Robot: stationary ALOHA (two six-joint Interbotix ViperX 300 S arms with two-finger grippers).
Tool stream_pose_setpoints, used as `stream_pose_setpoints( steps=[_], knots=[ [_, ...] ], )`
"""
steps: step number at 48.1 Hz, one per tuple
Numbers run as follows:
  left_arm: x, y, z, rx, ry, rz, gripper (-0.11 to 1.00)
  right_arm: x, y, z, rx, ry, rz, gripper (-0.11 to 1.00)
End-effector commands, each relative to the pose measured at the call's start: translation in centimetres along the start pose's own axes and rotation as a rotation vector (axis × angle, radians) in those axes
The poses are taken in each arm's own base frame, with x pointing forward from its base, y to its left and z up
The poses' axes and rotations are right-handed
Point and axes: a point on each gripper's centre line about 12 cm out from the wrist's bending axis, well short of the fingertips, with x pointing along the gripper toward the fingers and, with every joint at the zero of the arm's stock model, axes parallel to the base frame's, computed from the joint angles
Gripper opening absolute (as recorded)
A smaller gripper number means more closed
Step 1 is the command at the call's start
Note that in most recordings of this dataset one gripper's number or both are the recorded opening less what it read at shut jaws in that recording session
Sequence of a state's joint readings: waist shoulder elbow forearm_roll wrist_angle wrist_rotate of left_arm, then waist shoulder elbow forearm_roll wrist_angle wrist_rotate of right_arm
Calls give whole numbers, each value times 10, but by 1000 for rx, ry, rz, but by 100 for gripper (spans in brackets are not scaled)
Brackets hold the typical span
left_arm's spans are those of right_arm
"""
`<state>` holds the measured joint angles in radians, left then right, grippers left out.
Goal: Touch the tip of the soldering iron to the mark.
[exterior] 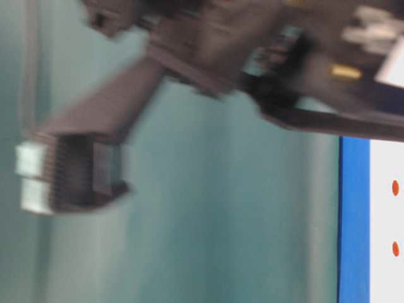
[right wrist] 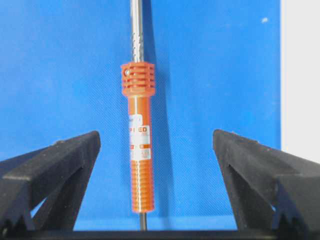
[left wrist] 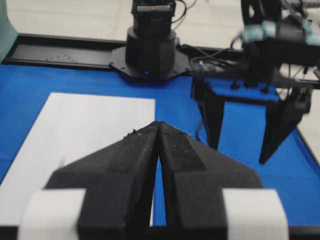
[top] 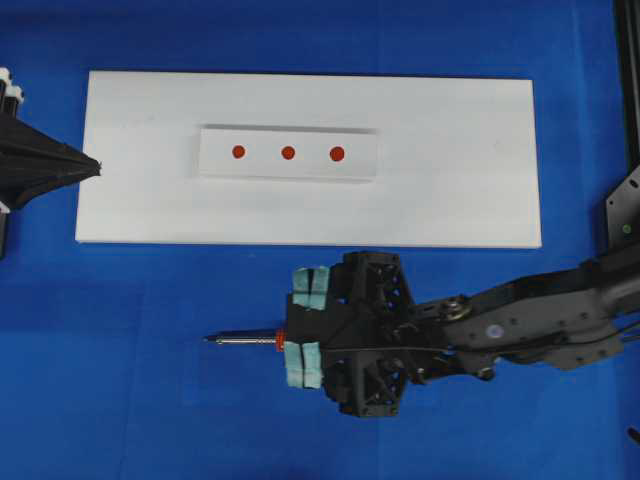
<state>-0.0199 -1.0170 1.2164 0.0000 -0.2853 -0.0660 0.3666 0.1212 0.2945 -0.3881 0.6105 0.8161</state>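
Note:
The soldering iron [top: 245,340] lies flat on the blue mat in front of the white board, its metal tip pointing left. In the right wrist view its orange handle [right wrist: 139,150] rests between the jaws, a little left of centre, touching neither one. My right gripper [top: 300,335] [right wrist: 156,137] hovers over the handle, open wide. Three red marks [top: 288,153] sit in a row on a small white plate [top: 215,160] on the board. My left gripper [top: 98,168] [left wrist: 157,124] is shut and empty at the board's left edge.
The white board [top: 460,190] [left wrist: 90,130] spans the far half of the blue mat. Black frame parts [top: 625,200] stand at the right edge. The table-level view is blurred; it shows my right arm's fingers [exterior: 69,177] and two red marks [exterior: 395,187].

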Motion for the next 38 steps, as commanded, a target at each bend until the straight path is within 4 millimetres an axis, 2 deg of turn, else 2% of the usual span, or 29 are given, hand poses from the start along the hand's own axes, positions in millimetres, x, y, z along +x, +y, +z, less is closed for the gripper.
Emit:
stream_pose_setpoints(
  steps=[1, 10, 17, 32, 38],
  knots=[
    [1, -1, 5, 1, -14, -3, 0, -20, 2, 9, 4, -38, 18, 90],
    [1, -1, 5, 1, -14, -3, 0, -18, -9, 13, -11, -45, -12, 90],
    [1, -1, 5, 1, -14, -3, 0, -16, -35, 23, -1, -55, -54, 90],
    [1, -1, 5, 0, -14, -3, 0, -13, -110, 48, 10, -78, -154, 90],
    [2, -1, 4, -5, -11, -3, 0, -16, -119, 52, 16, -94, -159, 90]
  ],
)
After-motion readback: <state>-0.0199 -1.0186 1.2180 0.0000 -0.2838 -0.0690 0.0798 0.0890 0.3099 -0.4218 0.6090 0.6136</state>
